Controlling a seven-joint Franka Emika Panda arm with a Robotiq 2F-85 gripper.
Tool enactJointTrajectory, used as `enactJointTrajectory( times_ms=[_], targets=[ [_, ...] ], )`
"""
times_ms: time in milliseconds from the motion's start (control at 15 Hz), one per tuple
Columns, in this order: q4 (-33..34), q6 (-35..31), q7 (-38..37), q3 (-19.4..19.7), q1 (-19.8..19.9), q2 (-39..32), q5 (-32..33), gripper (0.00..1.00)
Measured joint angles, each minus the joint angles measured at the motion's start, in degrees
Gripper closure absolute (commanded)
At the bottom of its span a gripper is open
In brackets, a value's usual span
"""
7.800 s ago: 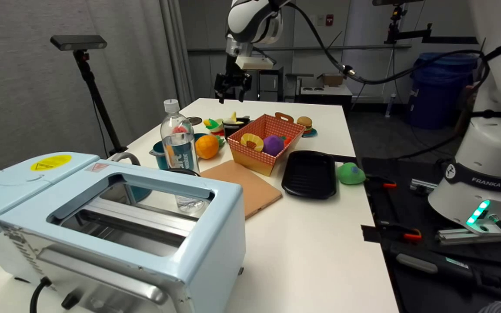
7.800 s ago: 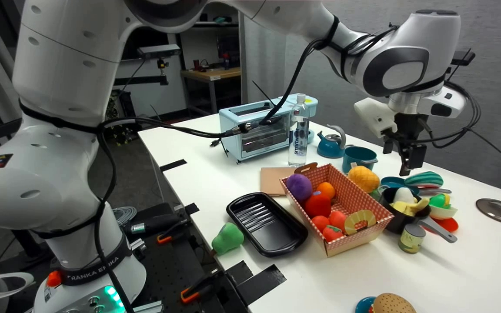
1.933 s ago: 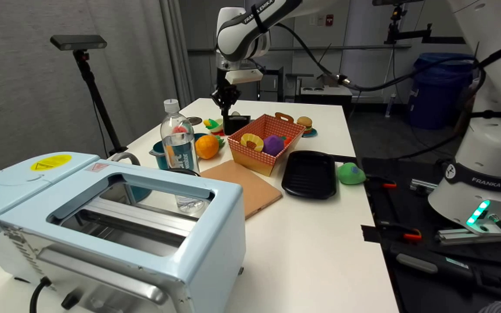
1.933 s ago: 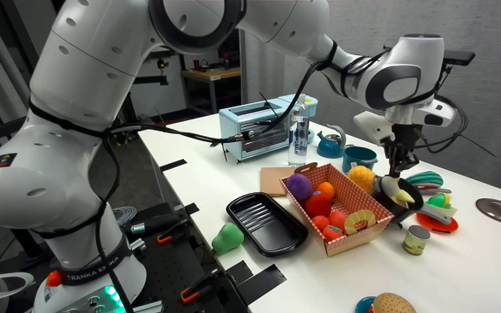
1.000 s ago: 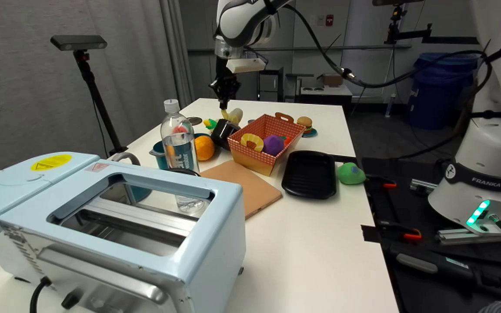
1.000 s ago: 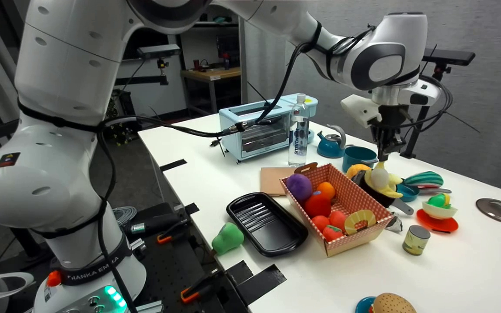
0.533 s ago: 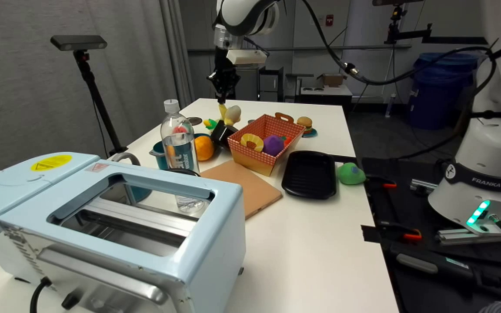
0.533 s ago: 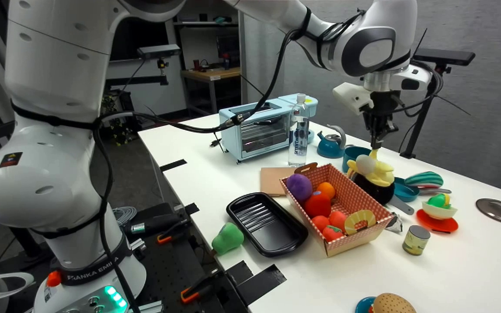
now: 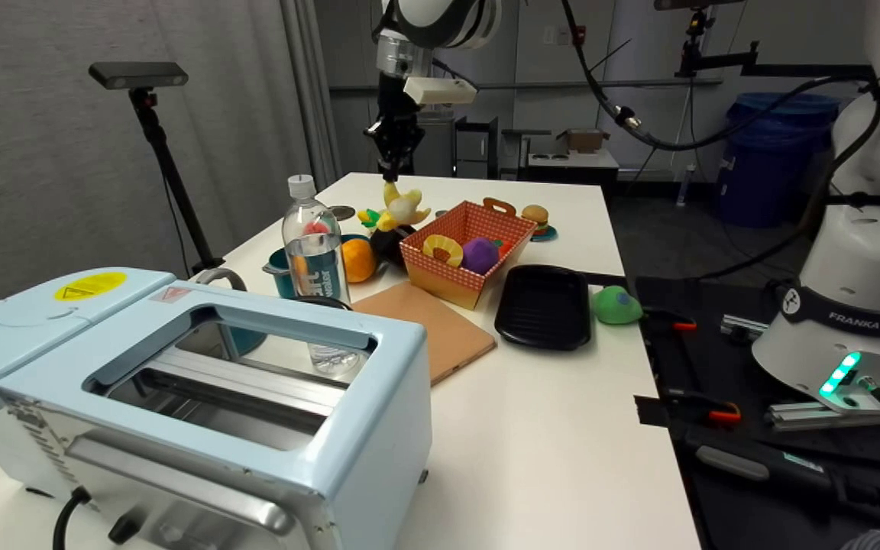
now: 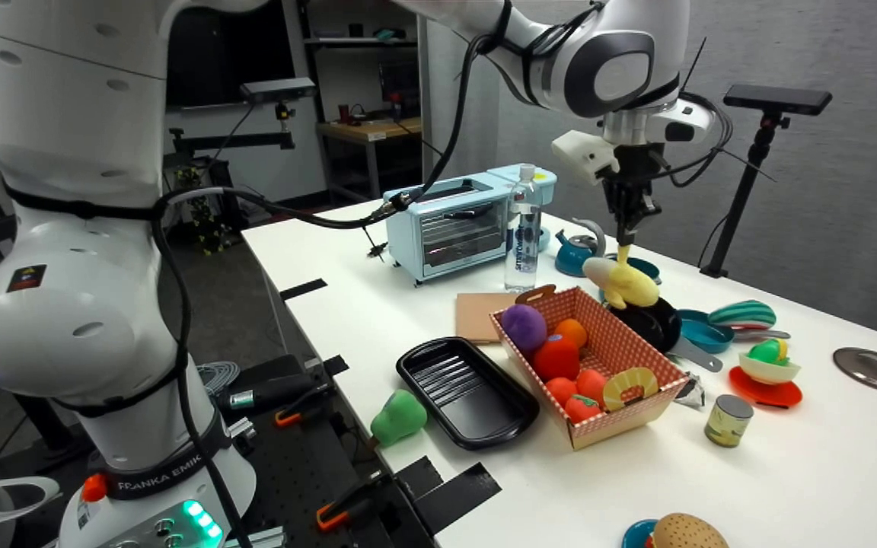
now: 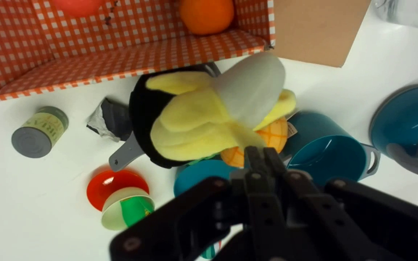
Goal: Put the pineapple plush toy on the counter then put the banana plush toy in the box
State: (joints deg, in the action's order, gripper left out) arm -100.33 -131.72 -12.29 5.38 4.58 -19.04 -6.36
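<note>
The banana plush toy (image 11: 194, 123), pale yellow with a whitish middle, hangs peel-down from my gripper (image 11: 261, 149), which is shut on its narrow tip. In both exterior views the banana plush toy (image 10: 630, 288) is above the black pot, close behind the box's far long side; my gripper (image 10: 624, 240) is just above it. The pineapple plush toy (image 9: 359, 260) lies on the counter (image 9: 539, 458) beside the pot; in the wrist view the banana partly covers it. The box (image 10: 621, 420) has red gingham lining and holds a purple plush, several red and orange toys and a pineapple ring.
A black pot (image 10: 648, 323) leans tilted against the box. Around it are teal pans, a teal pot (image 11: 325, 152), a can (image 10: 728, 420) and a red plate (image 10: 764, 388). A tall water bottle (image 10: 524, 236), toaster (image 10: 446, 228) and black dish (image 10: 467, 392) stand farther off.
From open above the pot, my gripper went down, closed on the banana's tip and lifted it out. The banana swung round toward the box. The pot tipped and slid toward the box, nudging the pineapple.
</note>
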Motion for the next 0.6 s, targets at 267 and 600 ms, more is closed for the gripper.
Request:
enactJointTrajectory(
  times_ms=[267,600],
  targets=[
    [-5.63,0.07,0.13,-1.3,-0.72,6.02,-0.13,0.98],
    [-13.61,0.83,0.81,-3.31,-1.41,16.99,-0.23,0.98]
  ],
)
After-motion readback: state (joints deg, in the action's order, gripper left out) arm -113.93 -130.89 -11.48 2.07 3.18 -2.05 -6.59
